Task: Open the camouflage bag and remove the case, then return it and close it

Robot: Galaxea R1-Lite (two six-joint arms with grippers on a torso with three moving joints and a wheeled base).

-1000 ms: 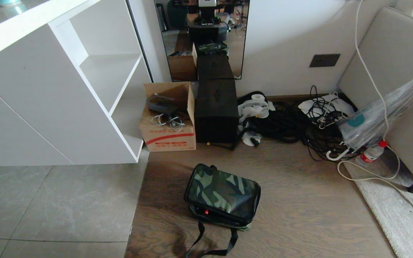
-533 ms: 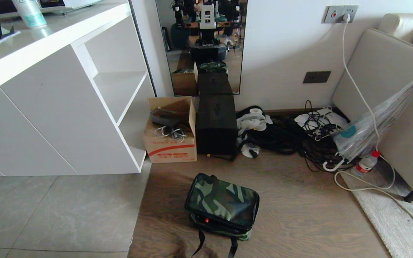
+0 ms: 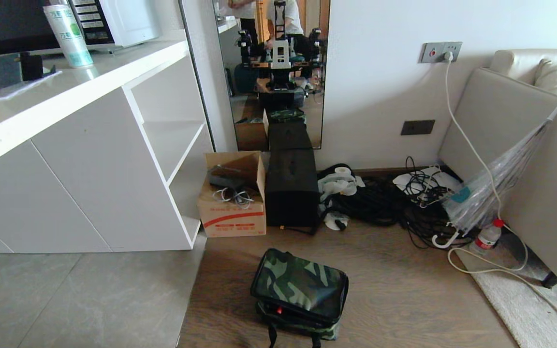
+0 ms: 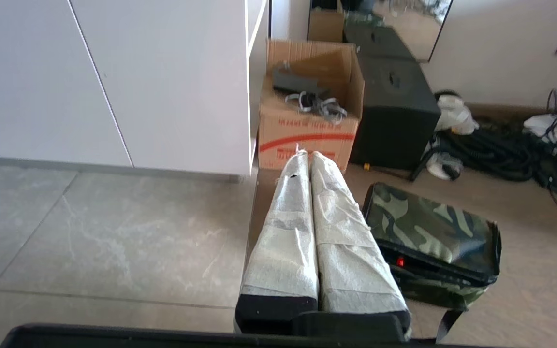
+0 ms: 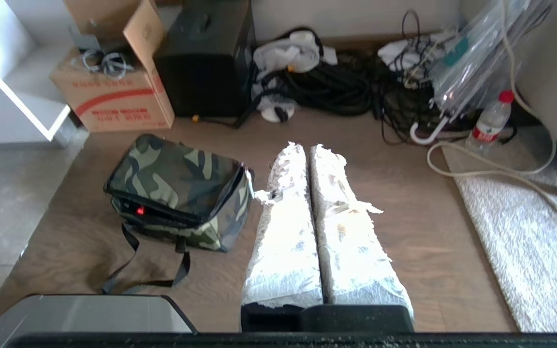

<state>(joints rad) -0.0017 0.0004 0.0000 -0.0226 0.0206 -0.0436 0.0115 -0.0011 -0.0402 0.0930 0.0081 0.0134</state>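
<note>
- My left gripper (image 4: pixel 310 155) hangs above the floor with its wrapped fingers (image 4: pixel 285 232) pressed together, holding nothing.
- My right gripper (image 5: pixel 308 148) is likewise closed and empty, its pale fingers side by side.
- The camouflage bag (image 3: pixel 300 291) sits on the wooden floor between my two grippers, below them, its lid down with a small red spot showing at the front seam; neither gripper touches it.
- Its black strap (image 5: pixel 133 263) trails on the floor towards me.
- Beyond my fingertips stand a cardboard box (image 3: pixel 232 203) and a black cube-shaped box (image 3: pixel 291 193) against the wall.
</note>
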